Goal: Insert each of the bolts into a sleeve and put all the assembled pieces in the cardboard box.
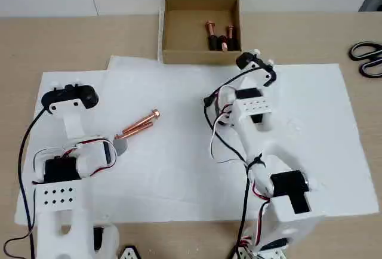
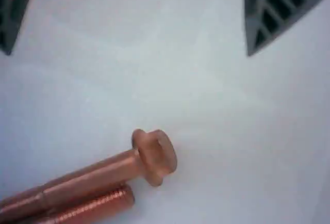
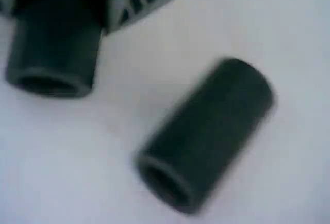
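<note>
Two copper bolts lie side by side on the white sheet left of the middle. The left wrist view has the flanged head of one bolt close below my left gripper. That gripper is open, its dark fingers spread wide above the sheet, touching neither bolt. My right gripper is shut on a black sleeve. A second black sleeve lies loose on the sheet beside it. The cardboard box at the back holds assembled bolts in sleeves.
Black-handled scissors lie on the bare table at the far right. The right arm stands over the sheet just in front of the box's right corner. The sheet's middle and front lie open between the arms.
</note>
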Available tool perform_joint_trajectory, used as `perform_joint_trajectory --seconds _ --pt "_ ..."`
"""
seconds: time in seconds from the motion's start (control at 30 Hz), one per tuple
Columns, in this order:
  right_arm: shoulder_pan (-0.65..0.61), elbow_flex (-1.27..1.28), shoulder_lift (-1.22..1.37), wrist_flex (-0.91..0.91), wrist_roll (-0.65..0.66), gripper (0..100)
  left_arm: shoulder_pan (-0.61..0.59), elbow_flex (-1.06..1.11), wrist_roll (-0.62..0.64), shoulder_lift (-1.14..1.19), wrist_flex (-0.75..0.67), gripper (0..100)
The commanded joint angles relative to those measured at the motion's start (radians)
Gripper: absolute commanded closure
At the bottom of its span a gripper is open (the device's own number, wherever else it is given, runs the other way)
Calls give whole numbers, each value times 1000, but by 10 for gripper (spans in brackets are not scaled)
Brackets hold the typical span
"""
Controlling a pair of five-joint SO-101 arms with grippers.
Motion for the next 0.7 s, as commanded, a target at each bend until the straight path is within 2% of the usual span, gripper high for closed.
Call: perform_joint_trajectory --seconds 0.0,0.23,0.43,0.67 --pt "21 -110 -87 189 94 995 -2 -2 -8 -14 -17 727" --pt "21 -137 -171 231 242 995 -2 -2 -8 -14 -18 727" --pt "39 -84 -104 151 459 995 -2 -2 -8 -14 -18 727" --pt "87 -75 65 104 496 995 -2 -2 -8 -14 -17 727"
